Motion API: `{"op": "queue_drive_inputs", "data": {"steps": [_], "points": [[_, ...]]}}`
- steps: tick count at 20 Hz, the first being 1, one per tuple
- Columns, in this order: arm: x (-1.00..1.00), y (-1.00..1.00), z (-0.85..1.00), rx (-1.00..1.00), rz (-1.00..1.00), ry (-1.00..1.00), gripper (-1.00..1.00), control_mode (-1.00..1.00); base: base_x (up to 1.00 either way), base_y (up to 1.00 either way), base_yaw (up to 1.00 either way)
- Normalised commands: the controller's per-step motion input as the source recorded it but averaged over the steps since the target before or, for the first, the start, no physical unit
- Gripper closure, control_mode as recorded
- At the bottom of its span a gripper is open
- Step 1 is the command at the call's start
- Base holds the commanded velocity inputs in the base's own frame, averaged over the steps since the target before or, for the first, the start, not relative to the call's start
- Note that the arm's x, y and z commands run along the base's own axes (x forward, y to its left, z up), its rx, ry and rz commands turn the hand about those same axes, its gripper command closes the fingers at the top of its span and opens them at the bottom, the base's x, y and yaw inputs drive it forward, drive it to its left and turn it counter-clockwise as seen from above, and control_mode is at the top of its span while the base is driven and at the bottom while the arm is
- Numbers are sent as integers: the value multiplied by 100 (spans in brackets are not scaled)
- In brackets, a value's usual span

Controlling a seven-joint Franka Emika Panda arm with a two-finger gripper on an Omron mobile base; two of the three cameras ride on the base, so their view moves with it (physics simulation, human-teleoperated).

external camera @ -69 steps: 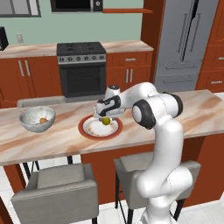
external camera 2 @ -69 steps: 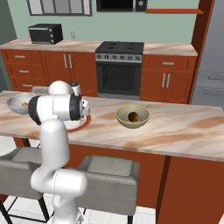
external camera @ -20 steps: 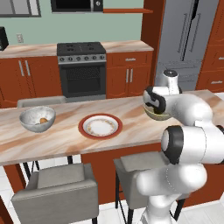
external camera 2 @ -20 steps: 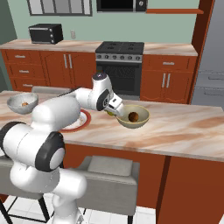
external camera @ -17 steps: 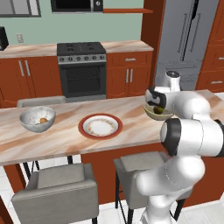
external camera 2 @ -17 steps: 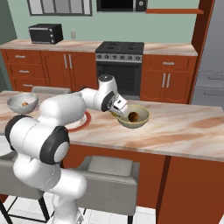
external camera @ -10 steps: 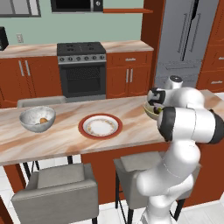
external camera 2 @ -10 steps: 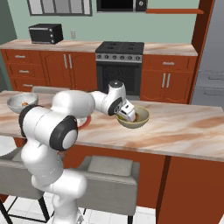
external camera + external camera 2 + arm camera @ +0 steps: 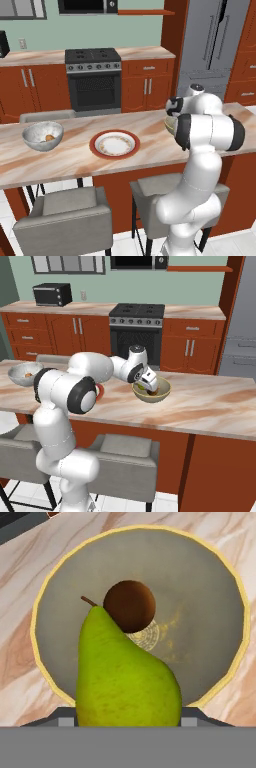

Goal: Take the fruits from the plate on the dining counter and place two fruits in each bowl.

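My gripper (image 9: 150, 385) hangs just over the olive-tan bowl (image 9: 159, 395) on the dining counter (image 9: 210, 406), shut on a yellow-green pear (image 9: 125, 672). In the hand view the pear hangs above the bowl's rim (image 9: 220, 572), and a round brown fruit (image 9: 129, 606) lies on the bowl's floor. My arm hides most of this bowl (image 9: 170, 125) in the left base view. The plate (image 9: 115, 145) lies bare in the middle of the counter. At the left end, the whitish speckled bowl (image 9: 42, 136) holds an orange fruit (image 9: 49, 137).
Two grey stools (image 9: 65, 220) stand under the counter's near edge. Behind the counter are a stove (image 9: 94, 75), red-brown cabinets and a steel fridge (image 9: 215, 45). A toaster oven (image 9: 52, 294) sits on the back counter.
My arm has carried the pear right, from over the plate to over the olive-tan bowl. The grip has stayed the same.
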Motion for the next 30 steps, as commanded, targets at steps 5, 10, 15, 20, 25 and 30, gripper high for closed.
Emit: {"op": "queue_drive_inputs", "data": {"steps": [5, 10, 15, 20, 25, 30], "points": [[6, 0, -39, 0, 0, 0, 100, -100, 0, 0, 0], [9, -1, -17, 0, 0, 0, 100, -100, 0, 0, 0], [14, 0, -7, 0, 0, 0, -100, -100, 0, 0, 0], [19, -2, 0, 0, 0, 0, -100, -100, 0, 0, 0], [7, -5, 3, 0, 0, 0, -100, -100, 0, 0, 0], [-56, 9, 62, -1, 0, 0, -100, -100, 0, 0, 0]]}}
